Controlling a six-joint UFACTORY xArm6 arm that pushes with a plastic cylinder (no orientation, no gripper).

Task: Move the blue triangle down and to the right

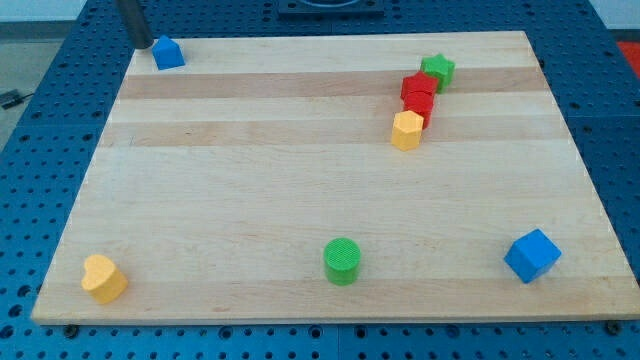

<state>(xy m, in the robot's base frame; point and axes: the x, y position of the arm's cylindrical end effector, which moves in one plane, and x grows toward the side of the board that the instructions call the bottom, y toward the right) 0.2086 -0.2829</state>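
Observation:
The blue triangle [168, 53] sits at the top left corner of the wooden board [250, 190]. My tip [143, 44] is at the view's top left, just left of the blue triangle and very close to it; I cannot tell if they touch. The rod rises out of the view's top edge.
A green star [438, 69], two red blocks [419, 95] and a yellow hexagon-like block [407, 130] cluster at the top right. A yellow heart [104, 278] lies bottom left, a green cylinder [343, 261] bottom middle, a blue cube [531, 255] bottom right.

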